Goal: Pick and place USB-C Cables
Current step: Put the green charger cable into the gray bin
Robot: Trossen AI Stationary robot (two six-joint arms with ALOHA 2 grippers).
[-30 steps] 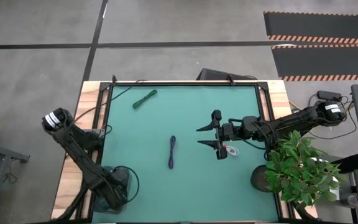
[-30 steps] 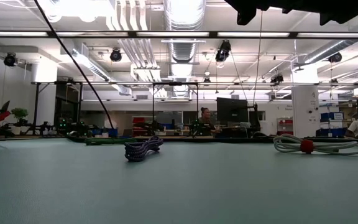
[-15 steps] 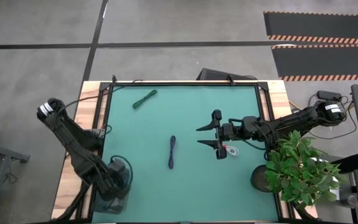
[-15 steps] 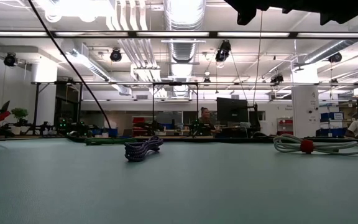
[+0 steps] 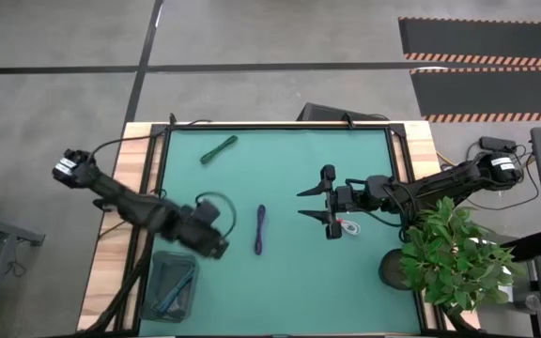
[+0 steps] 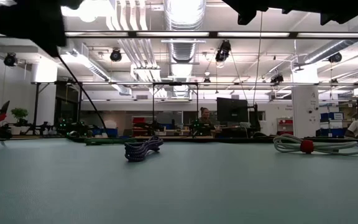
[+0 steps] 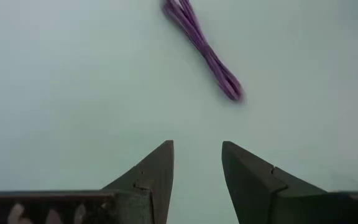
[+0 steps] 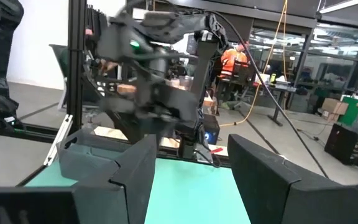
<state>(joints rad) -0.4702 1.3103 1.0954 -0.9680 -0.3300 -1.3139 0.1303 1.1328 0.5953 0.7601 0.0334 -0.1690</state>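
Hovering over the green mat [image 5: 364, 272], the left gripper [image 5: 216, 242] has its fingers apart, just left of the dark purple cable bundle [image 5: 260, 230] lying mid-table. A teal-green bundle [image 5: 219, 148] rests near the far edge, another in the clear bin [image 5: 173, 286]. The right gripper [image 5: 319, 204], fingers spread wide, hangs beside the white bundle with a red tie [image 5: 348, 226].

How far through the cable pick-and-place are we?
One teal cable already lies in the clear bin at the table's near-left corner. Nothing is gripped right now: the left gripper is open over the mat, facing the purple cable. Also left on the mat are the green cable near the far edge and the white cable under the open right gripper.
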